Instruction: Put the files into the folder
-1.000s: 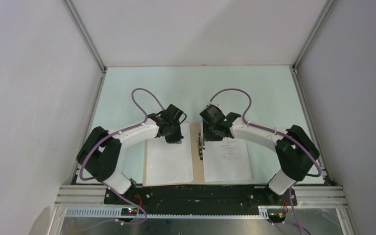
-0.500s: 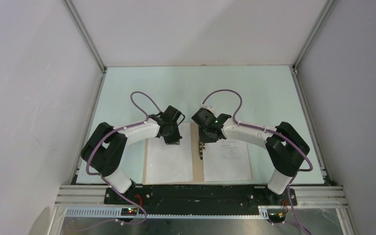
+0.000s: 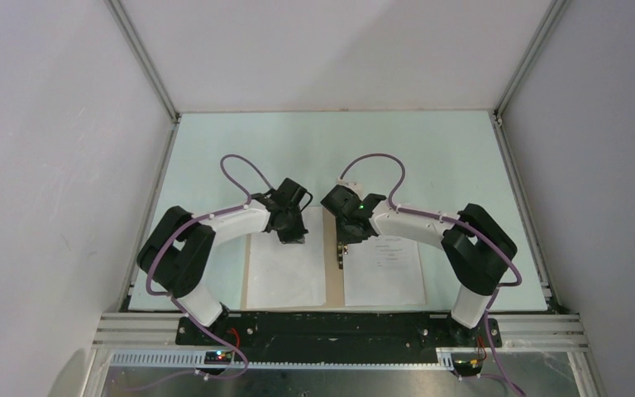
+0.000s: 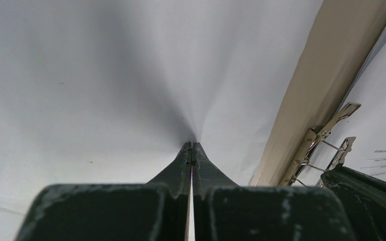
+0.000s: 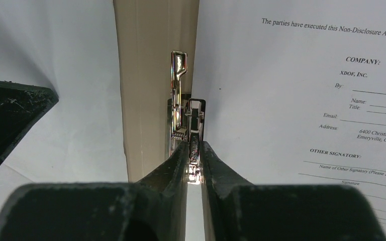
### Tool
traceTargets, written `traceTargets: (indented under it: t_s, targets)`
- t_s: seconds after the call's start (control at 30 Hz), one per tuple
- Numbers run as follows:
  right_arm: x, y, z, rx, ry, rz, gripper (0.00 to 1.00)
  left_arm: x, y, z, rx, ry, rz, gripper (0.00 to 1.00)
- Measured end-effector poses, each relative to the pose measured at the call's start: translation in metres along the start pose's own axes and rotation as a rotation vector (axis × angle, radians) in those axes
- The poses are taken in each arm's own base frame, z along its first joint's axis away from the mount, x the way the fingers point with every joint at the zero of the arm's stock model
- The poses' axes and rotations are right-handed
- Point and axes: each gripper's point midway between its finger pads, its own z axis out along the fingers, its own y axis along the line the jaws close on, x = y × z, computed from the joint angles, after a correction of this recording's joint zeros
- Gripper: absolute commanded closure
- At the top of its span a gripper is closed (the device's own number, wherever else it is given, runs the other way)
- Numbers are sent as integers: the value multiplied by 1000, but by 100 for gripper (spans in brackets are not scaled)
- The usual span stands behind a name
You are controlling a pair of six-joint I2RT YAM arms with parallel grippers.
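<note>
pale green table [image 3: 240, 149] between white walls, with all the work at its near edge. the right pincer [image 5: 194, 148] has moved off the printed page to the spine within the last second. its jaws have narrowed from a wide stance to a thin gap. both tips now sit either side of the raised lever of the metal clip [image 5: 176, 108] and touch it, as far as the wrist view shows. the clip lies on the tan middle strip of the folder [image 5: 151, 60], which is open flat. right of the strip lies the printed sheet [image 5: 281, 125], on the folder's right half. whether its inner edge is under the clip i cannot tell. left of the strip the blank sheet [image 4: 105, 75] covers the other half.

the left pincer [image 4: 191, 146] has finished closing and has hardly shifted. its jaws are together and its tips are down on that sheet's far half. whether a fold of paper is nipped between them cannot be told.

my reading is that both files lie on the folder but are not yet fastened. the fresh grip on the lever points to raising the clip next. the lever is thin and sprung, so it could slip out.
</note>
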Motion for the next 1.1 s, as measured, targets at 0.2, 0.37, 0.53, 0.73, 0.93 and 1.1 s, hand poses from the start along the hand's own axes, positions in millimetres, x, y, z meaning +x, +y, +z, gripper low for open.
traceTargets:
  t_s: [0.2,0.37,0.53,0.73,0.93,1.1]
  targets:
    - [1,1,-1,11,-8,-6,87,0,0,0,-1,2,-6,100]
    - [3,2,-2,21,-15,-16,89,0,0,0,-1,2,-11,100]
    - [5,2,-4,25,-16,-12,90,0,0,1,-2,3,-13,100]
    - [23,-2,-3,25,13,-4,90,-1,-2,1,4,5,-16,100]
    - [33,-4,-1,19,22,17,86,-1,-6,2,17,9,-19,100]
    - [34,-5,-4,8,14,32,79,-1,-6,2,19,10,-23,100]
